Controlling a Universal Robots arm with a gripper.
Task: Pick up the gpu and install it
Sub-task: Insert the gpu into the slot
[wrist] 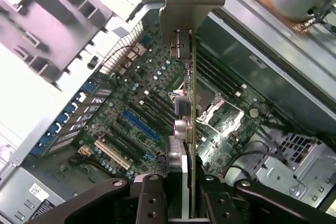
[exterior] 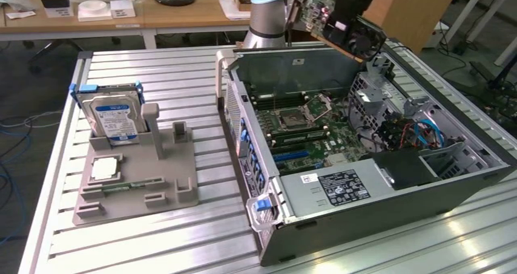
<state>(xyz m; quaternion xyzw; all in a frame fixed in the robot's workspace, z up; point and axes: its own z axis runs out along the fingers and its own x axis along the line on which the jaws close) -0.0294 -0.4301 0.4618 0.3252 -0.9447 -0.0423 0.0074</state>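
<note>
Above the open black and grey metal computer case (exterior: 242, 104), lying on its side, I hold the gpu (wrist: 178, 158), a thin flat card with a green circuit board face and a bent silver metal bracket at its far end. My gripper (wrist: 186, 195) is black and hinged, and its jaws are closed on the card's near end, one on each flat face, so I look down its edge.

By my judgement the pick-up is done and the install is not. The card hangs in the air over the green motherboard (wrist: 131, 103), touching nothing below, and the long blue plastic expansion slot (wrist: 140, 124) sits bare and unfilled. Seating the card is the work left.

The motherboard is crowded with small round capacitors and rows of narrow black slots, with a shiny square metal processor socket (wrist: 218, 114). The case walls are perforated sheet metal. On the exterior view's left stands a matte grey plastic holder (exterior: 174, 183), blocky with upright posts, carrying a silver hard drive with a blue label (exterior: 113, 120). Everything rests on a ribbed aluminium table (exterior: 161, 68).
</note>
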